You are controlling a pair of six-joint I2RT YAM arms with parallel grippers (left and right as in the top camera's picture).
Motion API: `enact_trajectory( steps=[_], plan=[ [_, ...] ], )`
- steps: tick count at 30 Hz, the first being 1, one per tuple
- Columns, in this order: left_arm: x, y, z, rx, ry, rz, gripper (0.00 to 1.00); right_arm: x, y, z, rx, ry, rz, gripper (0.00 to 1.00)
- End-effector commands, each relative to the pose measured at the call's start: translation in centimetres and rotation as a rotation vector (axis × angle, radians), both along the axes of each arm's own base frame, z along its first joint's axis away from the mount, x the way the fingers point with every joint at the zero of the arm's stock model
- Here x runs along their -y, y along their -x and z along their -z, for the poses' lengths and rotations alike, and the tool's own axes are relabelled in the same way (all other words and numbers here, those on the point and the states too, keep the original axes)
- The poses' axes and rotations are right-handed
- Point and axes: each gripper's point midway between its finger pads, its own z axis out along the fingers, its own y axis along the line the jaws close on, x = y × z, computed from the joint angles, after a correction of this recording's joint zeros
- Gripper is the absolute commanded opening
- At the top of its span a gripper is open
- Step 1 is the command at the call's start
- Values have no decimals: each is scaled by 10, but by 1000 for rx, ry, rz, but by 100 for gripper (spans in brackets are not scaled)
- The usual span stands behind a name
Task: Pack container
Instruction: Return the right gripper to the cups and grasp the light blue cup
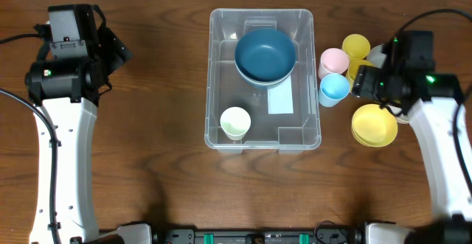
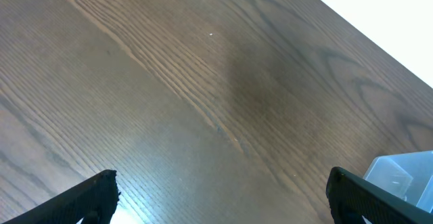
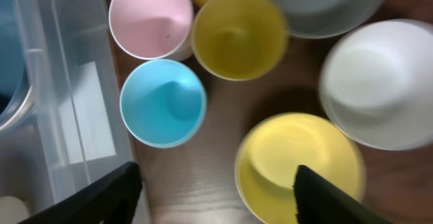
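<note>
Right tool (image 3: 216, 173): fingers spread wide, nothing pinched, hanging over the yellow bowl (image 3: 301, 166) at lower right of its wrist view. The blue cup (image 3: 162, 102), pink cup (image 3: 150, 15) and yellow cup (image 3: 237, 33) are bunched just beyond, w/ the white bowl (image 3: 379, 92) at right. Left tool (image 2: 222, 183): also spread, empty, over bare wood-grain surface (image 2: 169, 82), far left in the overhead, well apart from everything. Bin (image 1: 214, 74) sits mid-frame in the overhead, upright, open top, w/ the blue cup just beside its right wall. Inside it: dark bowl (image 1: 265, 54) at the upper end, pale cup (image 1: 235, 122) lower left, white label (image 1: 280, 99) on the base. Bin is thin clear plastic w/ rounded corners and moulded ribs. Prob light and slick, and the walls likely flex. If it needs shifting, pinch over the rim on a long wall near a corner, where it's prob stiffer. Cups and bowls look like smooth plastic: round, light, not fragile. Likely slippery, so take one by its rim wall, one finger inside.
</note>
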Motion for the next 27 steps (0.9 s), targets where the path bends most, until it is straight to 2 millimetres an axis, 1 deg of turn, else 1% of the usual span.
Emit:
enact_trajectory(
  steps=[1, 3, 8, 11, 17, 27],
  plan=[
    [-2, 0, -6, 11, -13, -4, 98, -13, -7, 20, -44, -85, -21, 68],
    [-2, 0, -6, 11, -13, -4, 98, -12, -11, 29, -62, -89, -11, 64],
    [-2, 0, -6, 11, -13, -4, 98, -13, -15, 48, -103, -98, 3, 65],
    [-2, 0, -6, 11, -13, -4, 98, -16, -16, 58, -128, -102, 4, 64],
    [-2, 0, -6, 11, -13, -4, 98, -25, -17, 76, -171, -105, -3, 58],
    [-2, 0, -6, 11, -14, -4, 98, -30, -17, 101, -218, -105, -11, 59]
  ],
)
